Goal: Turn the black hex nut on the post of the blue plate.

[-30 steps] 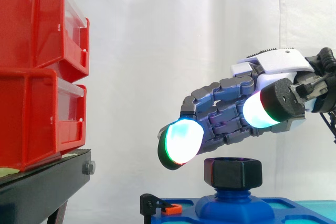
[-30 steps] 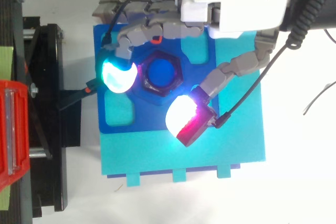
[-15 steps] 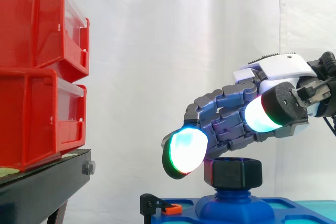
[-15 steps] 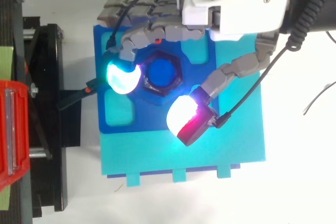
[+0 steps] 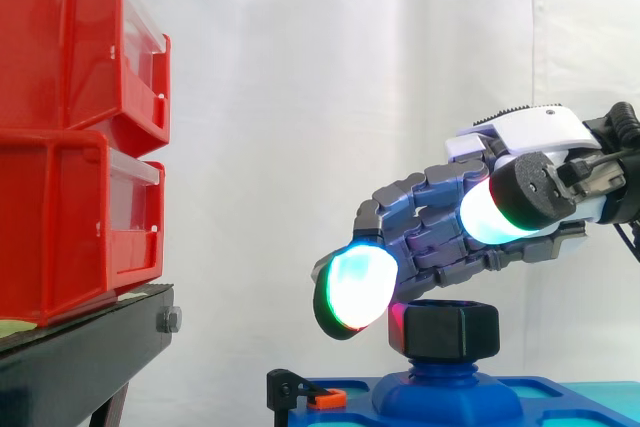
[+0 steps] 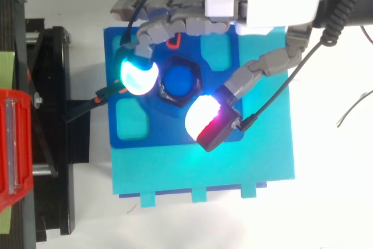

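Observation:
The black hex nut (image 5: 445,329) sits on the blue post (image 6: 179,80) rising from the blue plate (image 6: 131,122). My hand (image 5: 450,222) reaches in from the right and hovers just over the nut, fingers loosely bent and spread. One glowing fingertip (image 6: 137,77) hangs beside the nut's left edge, about level with its top. The thumb pad (image 6: 205,119) is off the nut's near right corner and, in the side view, stays above the nut. Nothing is held between them.
The blue plate lies on a larger teal base (image 6: 233,167). Stacked red bins (image 5: 70,137) on a black stand (image 5: 80,357) are to the left. A small black clamp with an orange tab (image 5: 322,399) sits at the plate's left edge.
The hand has dropped lower toward the nut, and the leading fingertip has closed in on the nut's left side. The nut has not visibly turned.

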Controlling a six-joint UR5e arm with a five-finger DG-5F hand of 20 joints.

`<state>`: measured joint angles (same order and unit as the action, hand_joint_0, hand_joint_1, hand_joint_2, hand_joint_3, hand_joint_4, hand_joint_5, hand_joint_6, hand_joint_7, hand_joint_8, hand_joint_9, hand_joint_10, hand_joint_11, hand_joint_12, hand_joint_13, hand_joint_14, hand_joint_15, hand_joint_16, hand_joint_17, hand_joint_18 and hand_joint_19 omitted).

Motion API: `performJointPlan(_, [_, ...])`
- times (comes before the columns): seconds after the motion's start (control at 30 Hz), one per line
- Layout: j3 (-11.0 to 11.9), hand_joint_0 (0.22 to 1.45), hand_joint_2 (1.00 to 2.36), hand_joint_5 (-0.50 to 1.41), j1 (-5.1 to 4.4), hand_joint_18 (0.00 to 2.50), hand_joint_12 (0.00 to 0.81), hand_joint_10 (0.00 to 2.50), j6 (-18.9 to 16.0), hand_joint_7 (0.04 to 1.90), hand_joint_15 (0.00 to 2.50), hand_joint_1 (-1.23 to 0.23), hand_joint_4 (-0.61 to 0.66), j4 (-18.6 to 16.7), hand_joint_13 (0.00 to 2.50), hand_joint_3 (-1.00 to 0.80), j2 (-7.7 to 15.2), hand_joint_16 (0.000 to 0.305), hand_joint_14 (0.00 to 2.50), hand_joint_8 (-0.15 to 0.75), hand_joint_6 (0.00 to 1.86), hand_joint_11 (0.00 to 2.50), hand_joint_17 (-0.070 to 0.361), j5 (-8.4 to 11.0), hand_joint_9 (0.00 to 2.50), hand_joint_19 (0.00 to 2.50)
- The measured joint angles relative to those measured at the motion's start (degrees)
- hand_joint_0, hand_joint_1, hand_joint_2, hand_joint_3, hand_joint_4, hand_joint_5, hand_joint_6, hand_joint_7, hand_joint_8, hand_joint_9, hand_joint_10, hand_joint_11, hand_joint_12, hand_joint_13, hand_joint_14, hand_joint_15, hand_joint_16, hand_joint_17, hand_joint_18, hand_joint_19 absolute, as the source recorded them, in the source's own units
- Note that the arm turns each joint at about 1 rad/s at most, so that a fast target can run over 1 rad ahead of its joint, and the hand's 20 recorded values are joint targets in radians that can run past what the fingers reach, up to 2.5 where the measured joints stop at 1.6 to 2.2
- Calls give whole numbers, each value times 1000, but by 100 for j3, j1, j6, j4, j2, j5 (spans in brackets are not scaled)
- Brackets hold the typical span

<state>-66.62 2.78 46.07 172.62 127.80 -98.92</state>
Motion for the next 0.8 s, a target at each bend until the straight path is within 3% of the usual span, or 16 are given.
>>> performJointPlan(0.8, [-1,422,1000,-253,377,0,348,0,220,901,0,-546,160,11,0,-500,0,47,0,231,503,0,105,-651,0,0])
